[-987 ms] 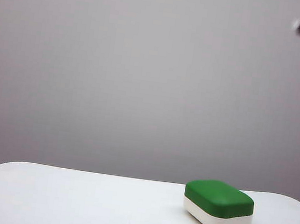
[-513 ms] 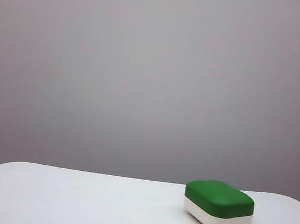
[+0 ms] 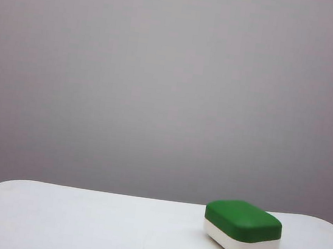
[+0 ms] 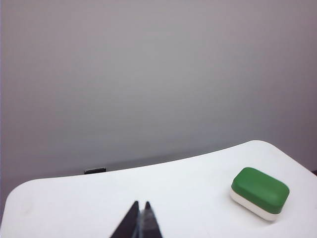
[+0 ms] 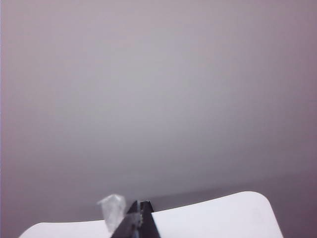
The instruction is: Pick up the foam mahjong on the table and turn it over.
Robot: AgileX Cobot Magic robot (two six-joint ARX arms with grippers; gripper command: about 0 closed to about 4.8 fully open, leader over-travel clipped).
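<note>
Green side up, the foam mahjong (image 3: 242, 228) lies flat on the white table (image 3: 80, 223), its cream-white half underneath touching the tabletop. In the exterior view it sits toward the right end of the table, close to the far edge, and neither arm shows there. A plain grey wall fills the background.

From the left wrist view, the left gripper (image 4: 140, 218) is held above the table (image 4: 74, 208), its two dark fingertips pressed together with nothing between them; the block (image 4: 260, 192) rests well apart from it, near a rounded corner.

From the right wrist view, the right gripper (image 5: 138, 218) is likewise closed and empty, its tips meeting over the table (image 5: 213, 218). The block is out of that view.
</note>
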